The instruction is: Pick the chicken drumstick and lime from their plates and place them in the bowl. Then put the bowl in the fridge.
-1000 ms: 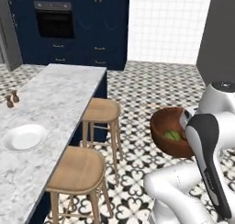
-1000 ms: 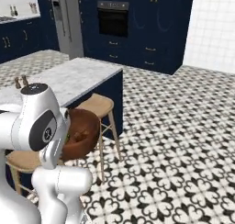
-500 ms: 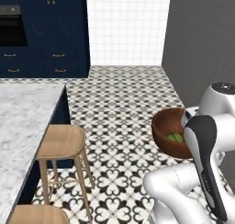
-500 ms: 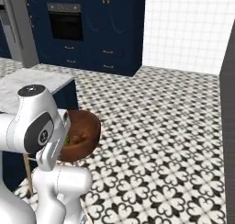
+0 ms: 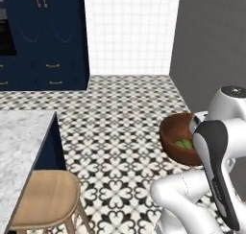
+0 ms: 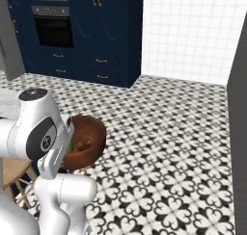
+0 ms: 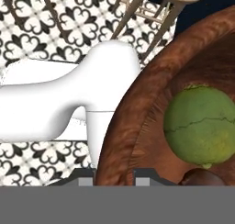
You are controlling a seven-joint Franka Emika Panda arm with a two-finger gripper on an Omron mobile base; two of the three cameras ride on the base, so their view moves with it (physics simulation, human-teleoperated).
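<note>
Bowl [image 5: 176,137], dark reddish-brown, is carried above the patterned floor [image 5: 125,132], its rim pinched between the closed fingers of the gripper [image 7: 114,175]. Inside the bowl lies the lime [image 7: 200,125], with a brown piece just beside it, likely the chicken drumstick [image 7: 202,177].

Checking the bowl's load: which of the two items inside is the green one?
The lime, round and green, lying in the bowl; the chicken drumstick beside it is dark reddish-brown.

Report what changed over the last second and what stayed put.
The base turned, swinging both base views right: the marble counter and stool slid toward the left edge, and the tiled wall came to the centre. The claw stays shut on the bowl rim, lime inside.
</note>
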